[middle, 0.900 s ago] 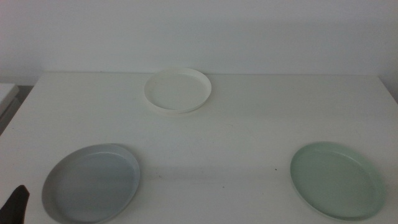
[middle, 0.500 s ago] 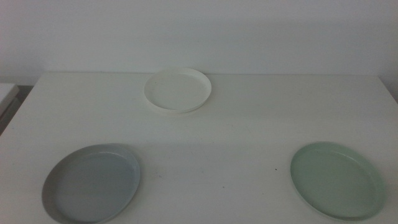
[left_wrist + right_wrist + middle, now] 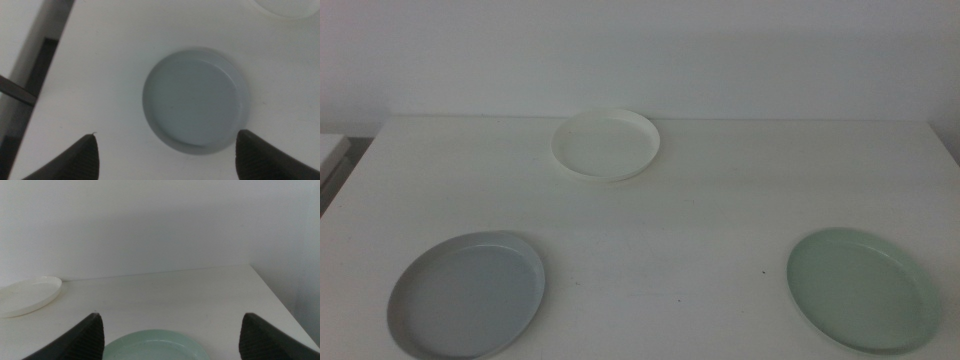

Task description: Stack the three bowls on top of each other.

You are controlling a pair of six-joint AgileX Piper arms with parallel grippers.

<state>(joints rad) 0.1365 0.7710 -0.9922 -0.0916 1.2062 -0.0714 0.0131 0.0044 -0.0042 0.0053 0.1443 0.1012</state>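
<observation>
Nearest the camera in the middle view, two of the three bowls sit well apart on the white desk (image 3: 670, 220). The pale grey, shallow round bowl with a low rim (image 3: 467, 294) lies at the near left, and the pale mint green bowl of the same plate-like shape (image 3: 861, 288) lies at the near right. Neither arm shows in that view.

The left gripper (image 3: 165, 157) hangs above the grey bowl (image 3: 196, 100), looking down at a slant, its jaws spread wide and holding nothing. That placement suits a descent onto the bowl's rim, judging by how the bowl sits between the jaw tips. The right gripper (image 3: 172, 335) waits raised on the near side of the mint bowl (image 3: 155, 345), jaws likewise released and empty, facing across the desk.

Farther back, near the desk's far edge and roughly centred, rests the white shallow round bowl (image 3: 606, 145), also seen in the right wrist view (image 3: 27, 296). No bowl touches another, so stacking is not yet begun.

The desk is matte, plain and evenly lit, with a few tiny dark specks. Behind it rises a bare white wall (image 3: 640, 55); off the desk's left side the left wrist view shows a darker floor (image 3: 25, 95).
</observation>
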